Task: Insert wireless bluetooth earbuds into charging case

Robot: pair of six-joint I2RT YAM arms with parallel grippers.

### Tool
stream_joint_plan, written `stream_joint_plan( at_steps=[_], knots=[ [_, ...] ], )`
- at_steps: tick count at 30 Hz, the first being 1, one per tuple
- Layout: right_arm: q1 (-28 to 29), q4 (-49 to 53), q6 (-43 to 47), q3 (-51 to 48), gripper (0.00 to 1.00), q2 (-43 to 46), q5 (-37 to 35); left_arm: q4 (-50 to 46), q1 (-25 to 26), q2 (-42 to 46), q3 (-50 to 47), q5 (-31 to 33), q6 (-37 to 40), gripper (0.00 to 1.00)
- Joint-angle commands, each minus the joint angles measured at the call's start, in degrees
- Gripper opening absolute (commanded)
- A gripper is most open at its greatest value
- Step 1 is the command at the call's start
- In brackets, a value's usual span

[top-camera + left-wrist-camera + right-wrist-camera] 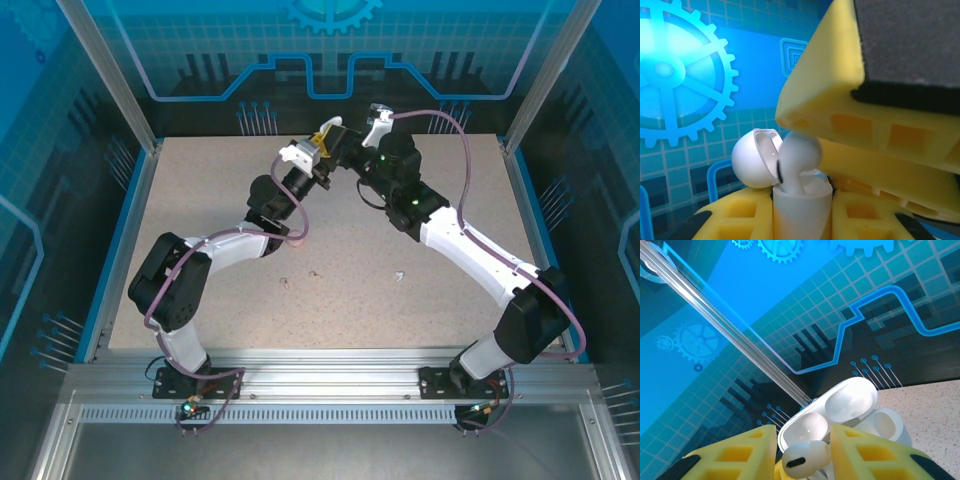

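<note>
Your left claw [800, 210] was clamped on the open white case [801, 222], earbud [799, 150] sitting half in its socket. Your right claw [804, 445] was opening to let it go. Back off crooked and you'd drag the earbud out and drop it.

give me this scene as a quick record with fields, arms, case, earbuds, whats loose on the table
left fingers: shut on the white rounded-square plastic charging case, lid open
right fingers: either side of a small white earbud at the case's mouth; releasing
earbud seating: partly in the case
speckled beige table: second white earbud and pinkish earbud lie loose
</note>
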State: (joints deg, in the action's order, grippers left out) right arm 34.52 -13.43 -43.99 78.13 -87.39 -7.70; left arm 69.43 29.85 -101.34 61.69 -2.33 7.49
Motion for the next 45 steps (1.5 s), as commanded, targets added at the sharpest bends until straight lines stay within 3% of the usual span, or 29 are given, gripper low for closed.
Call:
stream_joint_plan(
  at_steps=[1,11,23,29,39,45],
  knots=[
    [1.7,6.0,-1.0,0.3,0.36,-1.6,-0.2,6.2,0.3,0.5,2.3,0.4,0.3,0.00],
    [1.1,6.2,-1.5,-0.1,0.40,-0.9,-1.5,6.2,0.2,0.5,2.0,0.5,0.3,0.00],
    [-1.0,6.2,-1.9,0.1,0.64,1.0,-2.4,6.3,0.3,0.5,1.9,0.4,0.0,0.00],
    [-2.9,7.3,-1.6,-0.8,0.77,6.5,-2.8,6.2,0.2,0.8,1.5,0.6,-0.2,0.00],
    [-9.3,29.4,-2.5,-9.8,0.79,22.4,-7.9,6.2,0.2,2.2,0.7,1.9,0.9,0.00],
    [-10.4,49.6,-4.1,-13.7,0.78,22.3,-10.9,5.8,0.2,2.9,0.8,1.8,0.9,0.00]
  ],
)
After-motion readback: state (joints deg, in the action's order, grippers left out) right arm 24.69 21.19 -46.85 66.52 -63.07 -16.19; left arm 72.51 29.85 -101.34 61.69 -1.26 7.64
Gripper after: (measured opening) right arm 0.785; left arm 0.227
